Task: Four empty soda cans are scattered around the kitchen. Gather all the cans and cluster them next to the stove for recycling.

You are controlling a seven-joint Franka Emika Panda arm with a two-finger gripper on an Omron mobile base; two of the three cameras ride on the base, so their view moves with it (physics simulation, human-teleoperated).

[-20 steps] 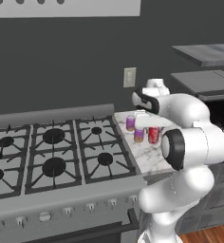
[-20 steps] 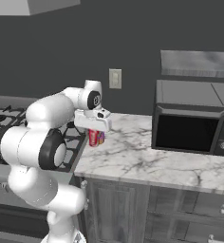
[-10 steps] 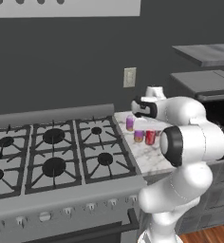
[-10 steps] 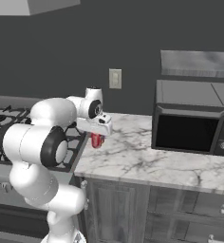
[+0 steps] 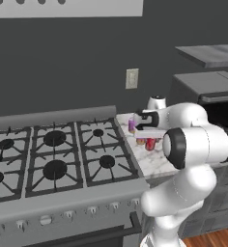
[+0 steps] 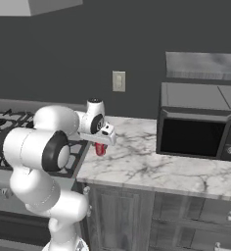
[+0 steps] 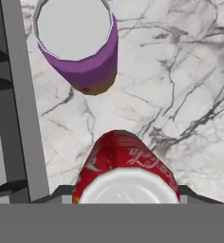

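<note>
White-veined marble surface (image 6: 151,164) runs between the stove (image 5: 53,159) and a black microwave (image 6: 198,130). At the surface's stove end the fingers (image 6: 101,145) are closed on a red soda can (image 7: 126,163), which sits right between them at the hand view's lower edge. A purple soda can (image 7: 80,45) stands upright just beyond, apart from the red one.

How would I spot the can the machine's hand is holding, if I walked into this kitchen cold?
Find the stove and look at the marble counter just to its right, below the wall outlet. A few small cans stand there beside the stove's edge. The held one is the red can pinched in the gripper at the end of the white arm, while the purple can close by stands free on the marble.
</note>
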